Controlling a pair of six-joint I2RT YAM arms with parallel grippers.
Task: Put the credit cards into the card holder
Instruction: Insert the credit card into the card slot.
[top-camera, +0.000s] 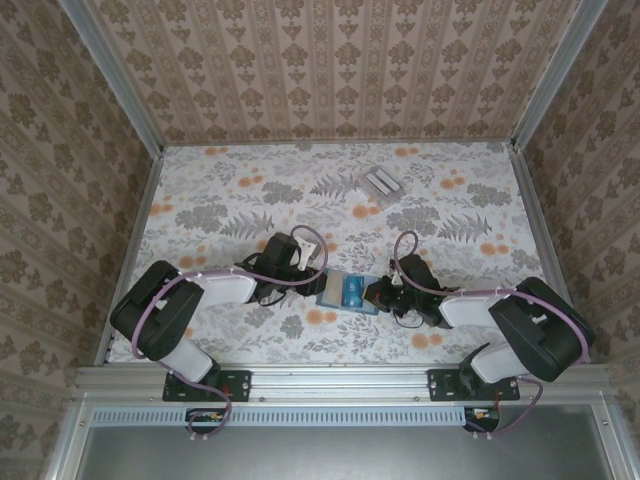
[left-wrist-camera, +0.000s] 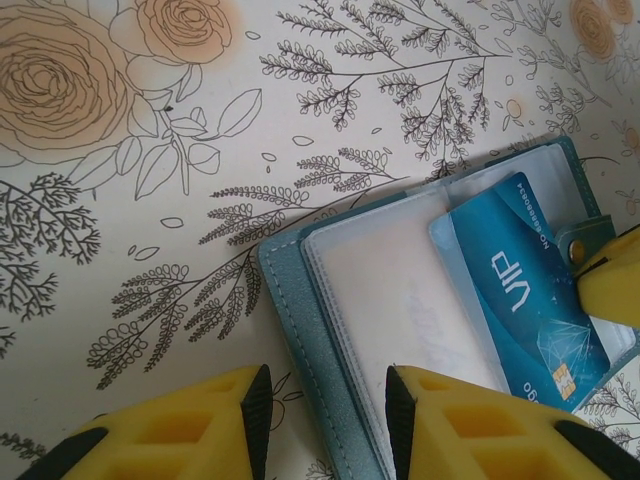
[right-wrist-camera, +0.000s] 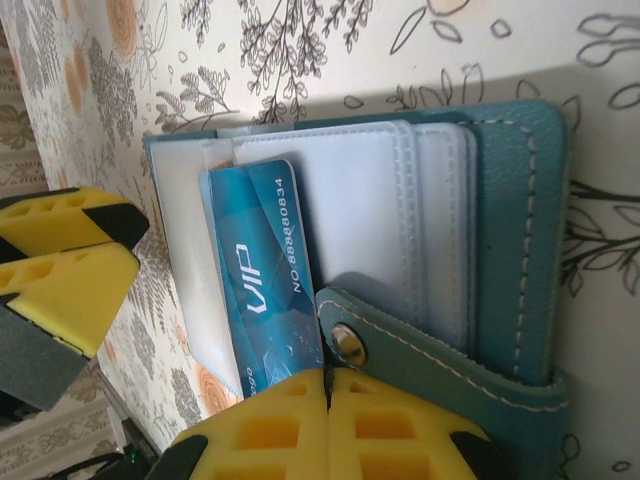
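Lying open and flat, the holder (right-wrist-camera: 505, 200) is found close to the near edge of the table (top-camera: 220, 200), about halfway along it. It is teal, with stitched edges, and pale see-through pockets (left-wrist-camera: 400, 290) are seen inside it. A blue card (right-wrist-camera: 262, 260) marked VIP is tucked part way into a pocket on one half. The long edge with the printed number is seen sticking out. A strap (right-wrist-camera: 420, 355) with a round snap (right-wrist-camera: 348, 342) is laid beside that edge.

The right gripper (right-wrist-camera: 327, 400) is pressed together. Its yellow tips are set against the card's free edge and the strap. It is likely put there so that the card can be pushed deeper into the pocket. Whether the card is nipped between the tips cannot be told.

The left gripper (left-wrist-camera: 325, 400) is spread, and the holder's other edge is seen in the gap between its fingers. No squeeze is seen, as a bit of table shows beside the edge. It is likely put there so that the holder is stopped from sliding when the card is pushed.

The card is judged to be not fully in yet. A small pale stand (top-camera: 380, 182) is seen well apart, near the far edge.
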